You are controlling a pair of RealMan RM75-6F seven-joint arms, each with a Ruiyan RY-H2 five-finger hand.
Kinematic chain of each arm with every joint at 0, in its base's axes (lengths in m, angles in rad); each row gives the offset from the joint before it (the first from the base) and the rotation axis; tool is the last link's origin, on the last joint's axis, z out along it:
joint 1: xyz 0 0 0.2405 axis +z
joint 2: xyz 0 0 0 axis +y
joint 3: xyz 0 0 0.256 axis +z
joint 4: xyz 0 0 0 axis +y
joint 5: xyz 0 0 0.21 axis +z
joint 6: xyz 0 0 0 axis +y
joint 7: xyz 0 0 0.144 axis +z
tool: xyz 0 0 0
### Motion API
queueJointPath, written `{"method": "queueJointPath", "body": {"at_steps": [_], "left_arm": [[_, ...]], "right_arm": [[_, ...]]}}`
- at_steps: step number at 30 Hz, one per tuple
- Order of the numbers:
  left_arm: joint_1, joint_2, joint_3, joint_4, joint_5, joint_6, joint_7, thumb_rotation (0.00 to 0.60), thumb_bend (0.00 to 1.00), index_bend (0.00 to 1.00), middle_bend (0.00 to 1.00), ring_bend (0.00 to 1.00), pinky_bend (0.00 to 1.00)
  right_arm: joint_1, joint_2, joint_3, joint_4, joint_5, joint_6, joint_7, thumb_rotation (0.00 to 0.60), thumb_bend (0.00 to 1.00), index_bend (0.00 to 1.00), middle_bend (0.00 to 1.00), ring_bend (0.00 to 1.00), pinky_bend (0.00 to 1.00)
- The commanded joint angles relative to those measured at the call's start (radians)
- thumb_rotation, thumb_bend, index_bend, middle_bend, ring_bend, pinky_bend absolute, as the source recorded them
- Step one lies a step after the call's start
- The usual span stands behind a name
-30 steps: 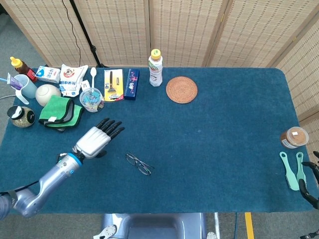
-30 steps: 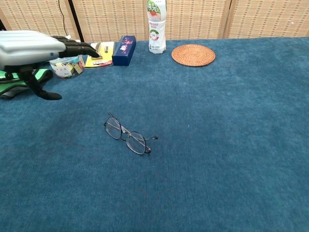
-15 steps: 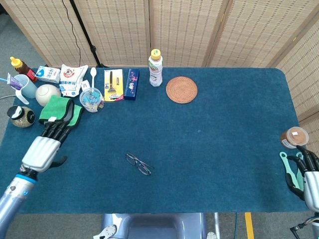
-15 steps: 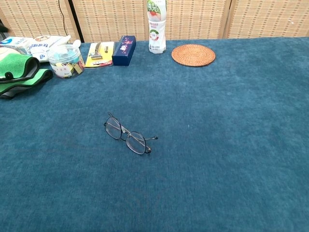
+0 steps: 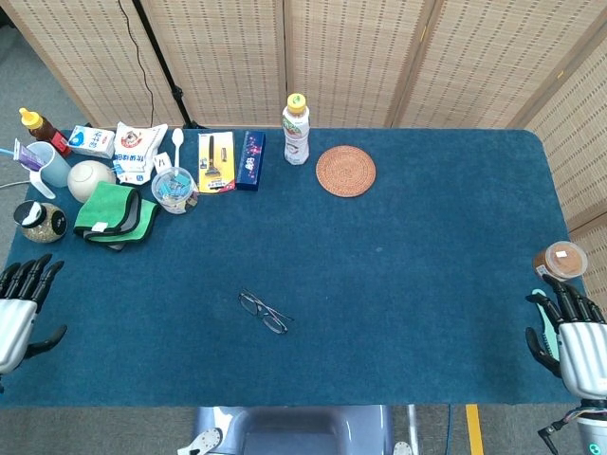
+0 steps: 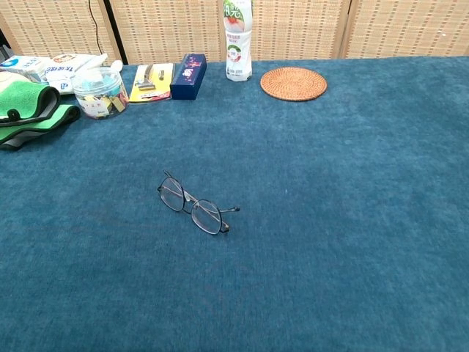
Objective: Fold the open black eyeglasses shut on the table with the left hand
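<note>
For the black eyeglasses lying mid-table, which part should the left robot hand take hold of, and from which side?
Probably the bridge between the lenses of the eyeglasses, pinched from above. The frame lies flat on the table, so little else stands proud of the cloth. The left robot hand sits at the table's left edge, so it would come in from that side.

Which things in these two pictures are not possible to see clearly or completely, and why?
- Left robot hand: head view, cut off by the left edge; absent from the chest view.
- Right robot hand: head view, cut by the bottom right corner; it covers part of the green brushes.
- Black eyeglasses: temples too thin to tell if fully folded.
- Bottle: chest view, its top cut off by the upper edge.
- Blue box: print too small to read.
</note>
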Motion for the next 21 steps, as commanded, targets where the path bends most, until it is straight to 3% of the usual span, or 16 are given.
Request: {"method": "queueJointPath", "body": {"at_steps": [1,12,21], "left_arm": [[0.035,0.011,0.008,0.004,0.011,0.024,-0.020,0.600,0.23,0.00,0.00,0.00,0.00],[0.101,0.020,-0.008,0.009,0.067,0.064,-0.047,0.600,0.23,0.00,0.00,0.00,0.00],[0.117,0.017,-0.036,0.006,0.066,0.031,-0.048,0.600,0.23,0.00,0.00,0.00,0.00]], "right_arm": [[0.001,-0.001,-0.005,-0.002,-0.003,-0.002,0.001,0.600,0.43,0.30,0.13,0.16,0.24],[0.002,-0.008,-0.023,0.008,-0.021,0.001,0.024,0.600,0.43,0.30,0.13,0.16,0.24],[-0.004,-0.003,-0.033,0.013,-0.023,0.011,0.031,0.600,0.43,0.31,0.14,0.16,0.24]]}}
